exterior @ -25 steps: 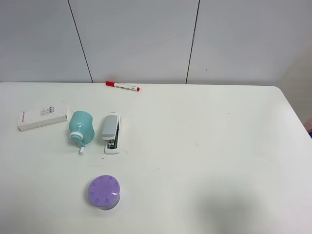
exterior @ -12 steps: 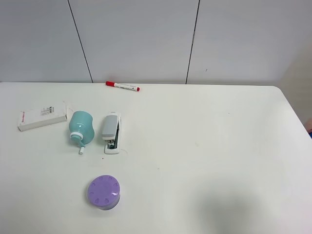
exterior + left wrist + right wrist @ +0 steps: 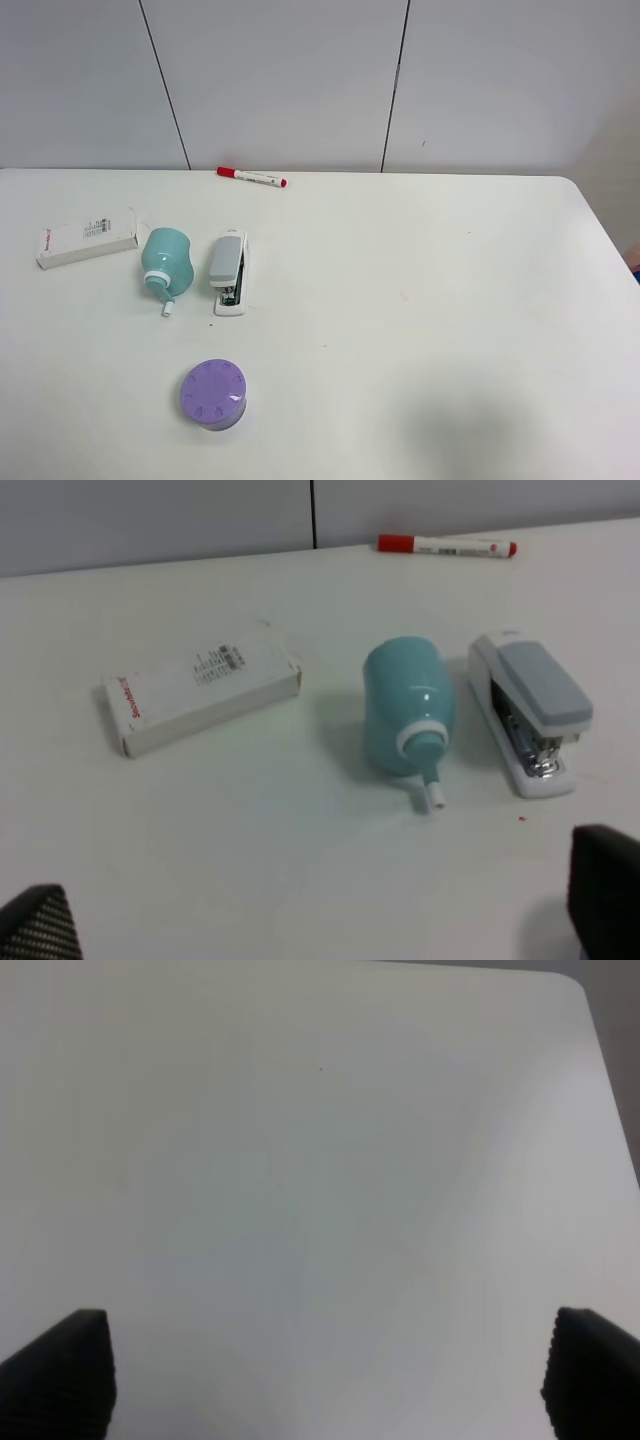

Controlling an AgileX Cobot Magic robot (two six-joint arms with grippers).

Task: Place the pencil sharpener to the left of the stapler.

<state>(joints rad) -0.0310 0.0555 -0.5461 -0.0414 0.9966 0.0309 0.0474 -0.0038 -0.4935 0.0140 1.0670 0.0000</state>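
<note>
Tabletop (image 3: pixel 420 300), white and broad, fills the high view, with a pale panelled wall (image 3: pixel 300 80) along its far edge and a rounded corner at about two o'clock. Neither arm shows from up there. Largest of the loose things is the white rectangular box (image 3: pixel 86 241), out at ten o'clock from the table's middle, then the purple round cylinder (image 3: pixel 213 394) nearer the front at about eight o'clock.

Between the two lies the pencil sharpener (image 3: pixel 164 259), on its side, its long axis running far to near with the white crank end toward the front. Just beside it at three o'clock, apart by a narrow strip of table, lies the stapler (image 3: pixel 227 271), its long axis roughly parallel. So the sharpener already sits on the stapler's left, and the placing looks done, I'd say.

The left gripper (image 3: pixel 320 920) is the nearer one: its camera has the sharpener (image 3: pixel 407 715) ahead at twelve o'clock and the stapler (image 3: pixel 530 713) at one. Its fingers stand wide apart and empty, only the tips showing. The right gripper (image 3: pixel 325 1370) hangs over bare table well away, likewise spread and empty.

A red-capped marker (image 3: pixel 251 177) lies at the far edge
</note>
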